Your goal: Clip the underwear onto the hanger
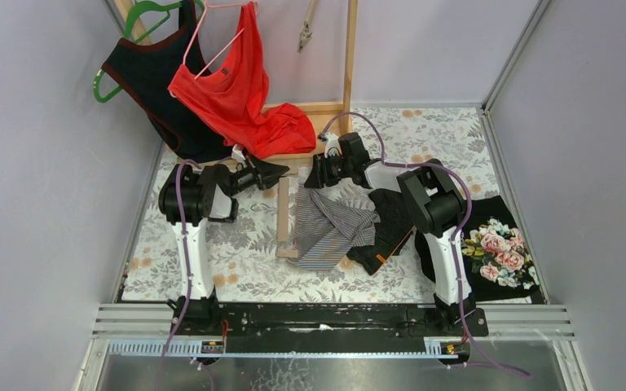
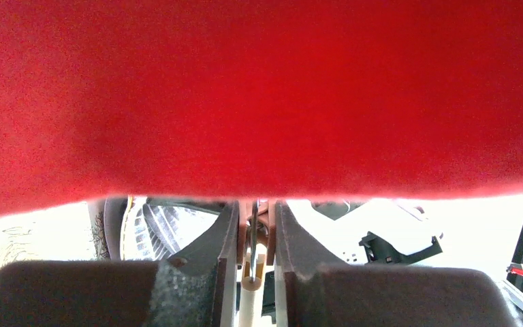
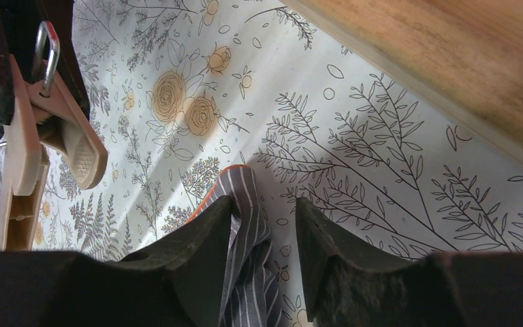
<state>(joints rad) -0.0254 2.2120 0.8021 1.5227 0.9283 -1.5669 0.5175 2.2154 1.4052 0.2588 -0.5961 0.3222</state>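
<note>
The left gripper (image 2: 253, 210) is pinched on a beige wooden hanger clip (image 2: 252, 262); the right gripper (image 3: 265, 204) is spread at the grey striped fabric underwear (image 3: 243, 184).
The clip's metal spring is seen between the left fingers, and a red fabric garment (image 2: 259, 95) fills the view just ahead of them. The underwear's edge is laid between the parted right fingers, against one of them, on the floral-printed tablecloth (image 3: 354, 157).
</note>
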